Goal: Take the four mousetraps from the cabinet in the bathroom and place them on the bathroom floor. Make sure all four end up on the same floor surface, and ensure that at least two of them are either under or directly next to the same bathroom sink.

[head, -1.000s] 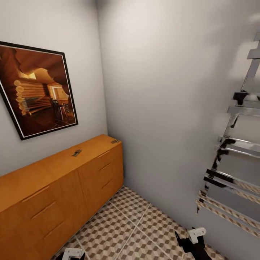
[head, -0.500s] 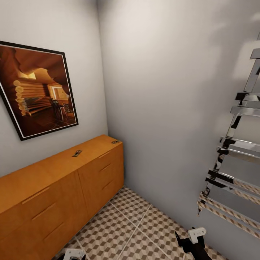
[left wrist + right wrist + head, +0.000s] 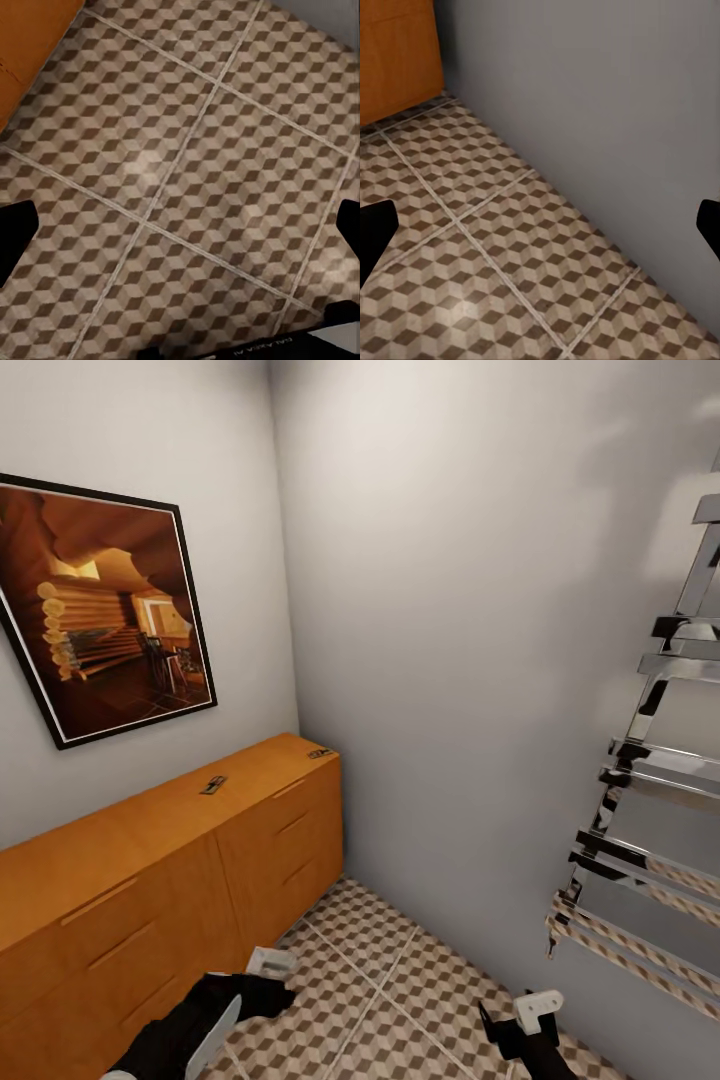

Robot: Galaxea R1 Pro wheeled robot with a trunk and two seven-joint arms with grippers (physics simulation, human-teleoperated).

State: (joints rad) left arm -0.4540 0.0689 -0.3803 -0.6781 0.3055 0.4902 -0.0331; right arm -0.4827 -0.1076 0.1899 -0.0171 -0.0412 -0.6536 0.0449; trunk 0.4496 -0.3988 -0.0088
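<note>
- Head view: my left gripper (image 3: pixel 272 963) is raised at the foot of the cabinet (image 3: pixel 150 880), just beside its drawer fronts. My right gripper (image 3: pixel 530 1015) hangs low over the bathroom floor (image 3: pixel 380 980), near the grey wall with the chrome towel rail (image 3: pixel 640 830).
- Two mousetraps lie on the cabinet's flat top, above and ahead of my left gripper: the nearer mousetrap (image 3: pixel 212 784) about midway along, the far mousetrap (image 3: pixel 320 753) at the end by the corner. Both seem to run lengthwise along the top, though they are too small to be sure. My left arm is clearly the nearer one; I judge the reach has to go up and forward.
- Left wrist view: my fingertips (image 3: pixel 15 240) show as dark tips at opposite edges, spread wide with nothing between them but cube-patterned tile; a sliver of orange cabinet sits off to one side.
- Right wrist view: the fingertips (image 3: pixel 375 232) again stand far apart, empty, over tile, with the grey wall and the cabinet's end beyond.
</note>
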